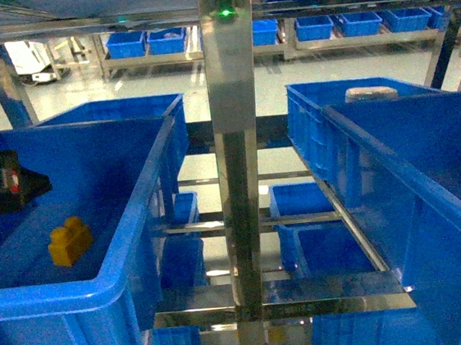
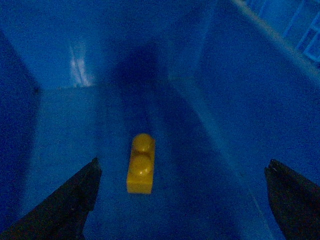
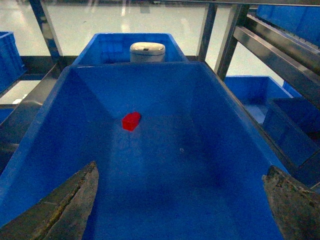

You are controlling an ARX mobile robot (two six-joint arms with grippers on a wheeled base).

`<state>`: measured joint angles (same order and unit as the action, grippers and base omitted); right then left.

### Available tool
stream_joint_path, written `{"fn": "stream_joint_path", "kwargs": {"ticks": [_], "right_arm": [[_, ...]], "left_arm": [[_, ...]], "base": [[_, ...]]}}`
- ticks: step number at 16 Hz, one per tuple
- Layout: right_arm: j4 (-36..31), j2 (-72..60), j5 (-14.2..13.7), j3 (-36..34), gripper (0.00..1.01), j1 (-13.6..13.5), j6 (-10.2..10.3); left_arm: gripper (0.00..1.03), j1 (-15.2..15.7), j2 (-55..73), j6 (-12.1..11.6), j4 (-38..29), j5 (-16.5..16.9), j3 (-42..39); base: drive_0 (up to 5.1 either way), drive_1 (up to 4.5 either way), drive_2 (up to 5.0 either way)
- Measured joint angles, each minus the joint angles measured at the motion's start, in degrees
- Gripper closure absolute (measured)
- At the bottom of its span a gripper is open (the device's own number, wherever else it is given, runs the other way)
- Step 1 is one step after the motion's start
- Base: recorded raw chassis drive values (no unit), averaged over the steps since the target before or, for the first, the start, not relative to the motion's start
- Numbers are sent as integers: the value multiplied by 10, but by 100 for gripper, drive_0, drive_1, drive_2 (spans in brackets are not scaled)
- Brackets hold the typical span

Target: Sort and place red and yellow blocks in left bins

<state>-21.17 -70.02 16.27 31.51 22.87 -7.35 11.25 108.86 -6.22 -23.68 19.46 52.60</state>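
Only part of the left pincer (image 1: 5,181) seen in the head view, cut off at the frame's left edge; gap between fingertips unreadable there. Right pincer out of that view entirely. Small glossy red brick (image 3: 131,121) too small to count studs. White rounded object (image 3: 147,51) behind the blue tub's far wall, lower part hidden.

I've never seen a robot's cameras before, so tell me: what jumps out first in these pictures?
Bright blue everywhere: big blue tubs sit on a shiny metal rack. Against that, a yellow block glows on the floor of the near left tub, with the left tool open above it. In the right wrist view a small red block lies alone in another tub, in front of the open right tool.
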Motion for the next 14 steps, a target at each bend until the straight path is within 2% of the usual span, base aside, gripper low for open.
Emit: {"fn": "stream_joint_path", "kwargs": {"ticks": [3,6,10,14], "right_arm": [[0,0,0,0,3,0,0],[0,0,0,0,3,0,0],[0,0,0,0,3,0,0],[0,0,0,0,3,0,0]], "left_arm": [[5,-17,-62,19,-2,12,-47],[5,-27,-82,27,-12,12,-99],[5,-44,-144,44,-18,16,-129],[5,-55,-220,52,-9,16,-204]], "base": [[0,0,0],[0,0,0],[0,0,0],[0,0,0]]}}
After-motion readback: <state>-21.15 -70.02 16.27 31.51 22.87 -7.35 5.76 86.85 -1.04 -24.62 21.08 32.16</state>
